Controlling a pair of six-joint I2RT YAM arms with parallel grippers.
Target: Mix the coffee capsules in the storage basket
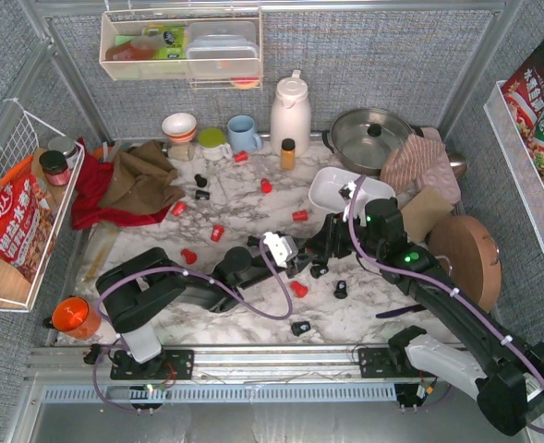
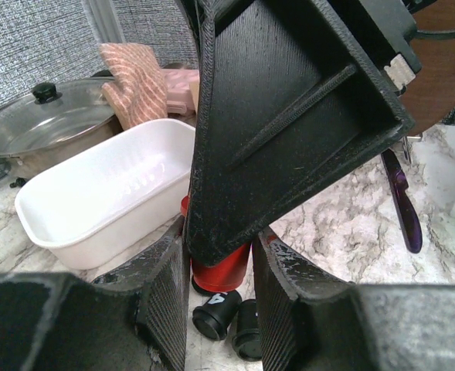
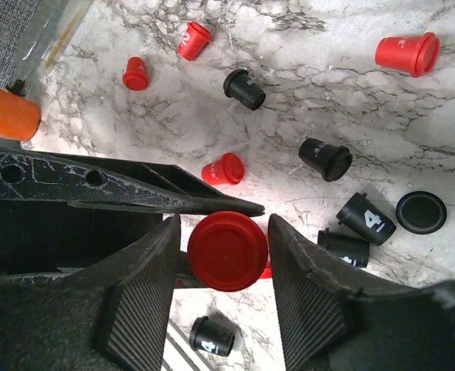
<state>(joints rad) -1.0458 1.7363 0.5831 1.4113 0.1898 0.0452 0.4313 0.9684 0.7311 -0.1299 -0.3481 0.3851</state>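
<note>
My left gripper (image 1: 295, 257) (image 2: 221, 251) is shut on a red capsule (image 2: 221, 269) and holds it above the table. My right gripper (image 1: 320, 247) (image 3: 225, 232) is open. Its fingers stand either side of the same red capsule (image 3: 227, 249), with a gap on the left side. The white storage basket (image 1: 320, 185) (image 2: 96, 205) lies just behind the grippers and looks empty where it shows. Red capsules (image 1: 217, 233) and black capsules (image 1: 341, 291) lie scattered over the marble table. Two black capsules (image 2: 215, 313) lie under the held one.
A steel pot (image 1: 373, 137), a white thermos (image 1: 290, 115), an amber bottle (image 1: 288, 154) and cups stand at the back. Cloths (image 1: 133, 180) lie at back left, a round wooden board (image 1: 464, 261) at right, an orange container (image 1: 76, 317) at front left. A purple tool (image 1: 401, 312) lies by the right arm.
</note>
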